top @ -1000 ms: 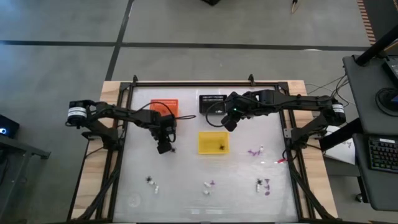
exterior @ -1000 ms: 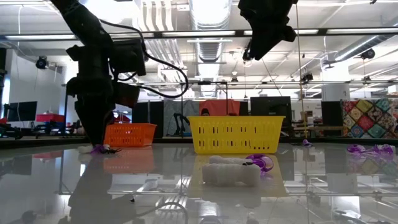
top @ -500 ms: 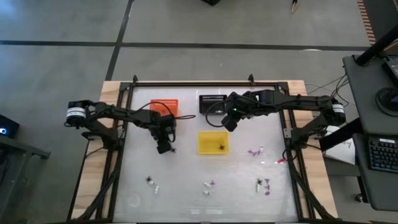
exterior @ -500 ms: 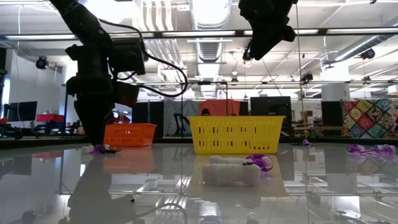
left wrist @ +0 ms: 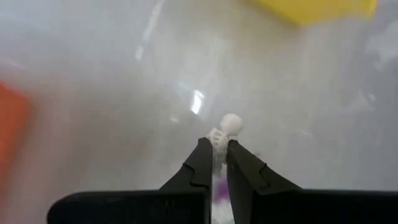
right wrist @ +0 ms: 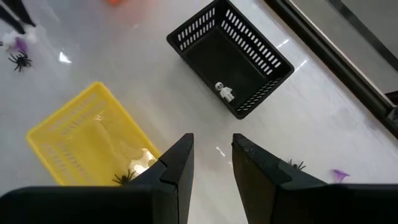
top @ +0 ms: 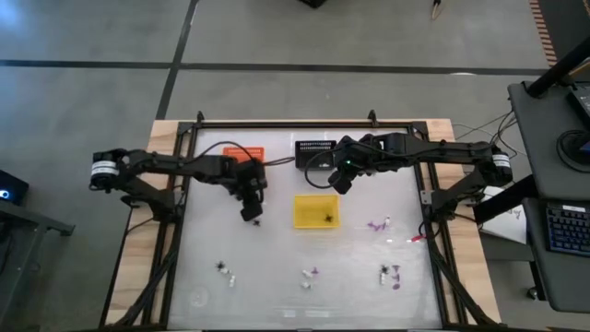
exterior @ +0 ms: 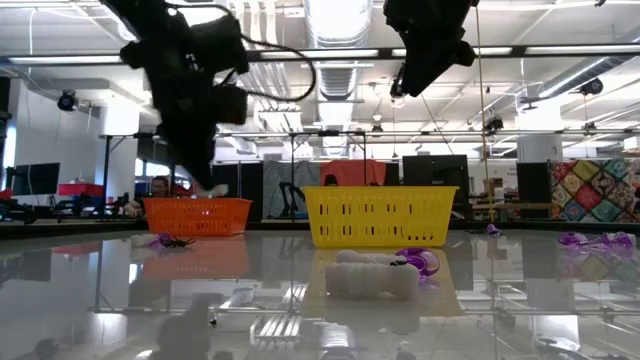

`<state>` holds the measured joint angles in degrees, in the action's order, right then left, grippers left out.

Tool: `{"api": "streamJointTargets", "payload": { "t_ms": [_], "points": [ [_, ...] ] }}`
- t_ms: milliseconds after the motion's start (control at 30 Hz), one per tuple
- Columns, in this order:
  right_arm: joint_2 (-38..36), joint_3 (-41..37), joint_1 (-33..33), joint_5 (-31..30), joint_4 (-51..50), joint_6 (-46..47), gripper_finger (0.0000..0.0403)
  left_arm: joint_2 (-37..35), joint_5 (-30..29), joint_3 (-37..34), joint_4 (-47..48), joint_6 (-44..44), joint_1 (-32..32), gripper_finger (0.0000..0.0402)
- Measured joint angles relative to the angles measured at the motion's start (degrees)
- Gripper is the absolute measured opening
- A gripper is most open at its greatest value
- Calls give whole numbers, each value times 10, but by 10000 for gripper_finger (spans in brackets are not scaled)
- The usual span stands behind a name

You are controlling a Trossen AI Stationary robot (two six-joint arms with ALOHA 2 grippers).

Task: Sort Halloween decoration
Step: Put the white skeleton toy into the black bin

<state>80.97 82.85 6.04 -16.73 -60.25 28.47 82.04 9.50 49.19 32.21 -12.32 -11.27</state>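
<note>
Glossy, mirror-smooth white table [top: 277, 286], bare wood edge [top: 157, 138], perforated plastic baskets in yellow [exterior: 380, 215], orange [exterior: 197, 215] and black [right wrist: 230, 59], matt dark fingers [right wrist: 177, 168], smooth white figure [left wrist: 225, 129]

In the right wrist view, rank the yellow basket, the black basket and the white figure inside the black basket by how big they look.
1. yellow basket, partly cut off by the fingers; black basket looks similar, so unsure
2. white figure, by far smallest

This is a robotics lab or open workshop hall: bare ceiling ducts [exterior: 340, 30] and strip lights run overhead. Monitors [exterior: 35, 180] line the back, a keyboard desk [top: 562, 221] flanks the framed surface [top: 304, 277].
</note>
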Motion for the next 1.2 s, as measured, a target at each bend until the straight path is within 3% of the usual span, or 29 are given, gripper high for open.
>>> {"api": "streamJointTargets", "payload": {
  "t_ms": [400,567,667,733,967,1200],
  "points": [
    [0,0,0,-29,1,0,98,13,-4,75,-62,74,-81,3],
    [0,0,5,-43,1,2,98,13,25,77,-64,101,-125,2],
    [0,0,7,-43,1,10,98,13,91,77,-46,113,-142,1],
    [0,0,8,-43,1,12,98,13,116,77,-36,120,-143,1],
    [0,0,9,-43,1,23,98,16,120,77,-33,107,-131,4],
    [0,0,9,-43,0,30,98,66,106,77,-28,109,-97,51]
  ]
}}
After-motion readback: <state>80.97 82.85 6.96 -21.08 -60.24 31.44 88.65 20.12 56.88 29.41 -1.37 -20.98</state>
